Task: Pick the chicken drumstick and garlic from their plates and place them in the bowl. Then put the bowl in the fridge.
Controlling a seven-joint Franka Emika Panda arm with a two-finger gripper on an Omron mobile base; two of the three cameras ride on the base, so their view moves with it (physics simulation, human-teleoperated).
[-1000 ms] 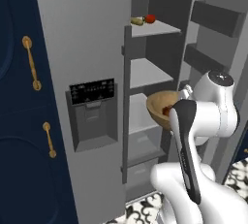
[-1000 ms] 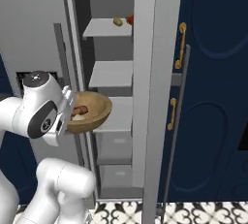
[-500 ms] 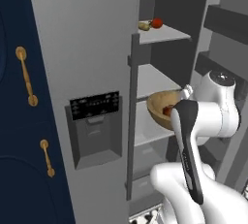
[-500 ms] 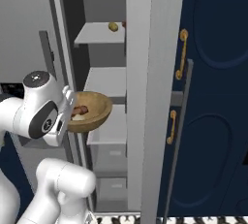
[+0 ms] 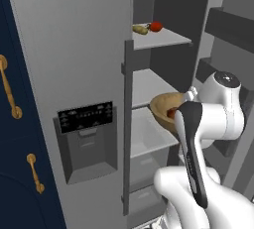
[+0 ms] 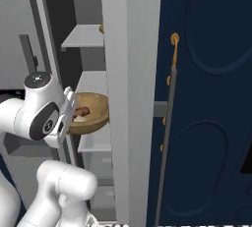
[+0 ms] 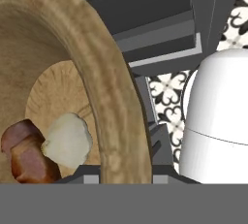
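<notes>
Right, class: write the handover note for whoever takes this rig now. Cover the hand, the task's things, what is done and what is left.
Hand: carries the bowl by its rim; the fingers themselves are in view, so the grip is seen.
Bowl: in the air at the open fridge, level with the middle shelf.
Chicken drumstick and garlic: both inside the bowl, touching.
Done: food loaded.
Left: set the bowl on a shelf and let go.
</notes>
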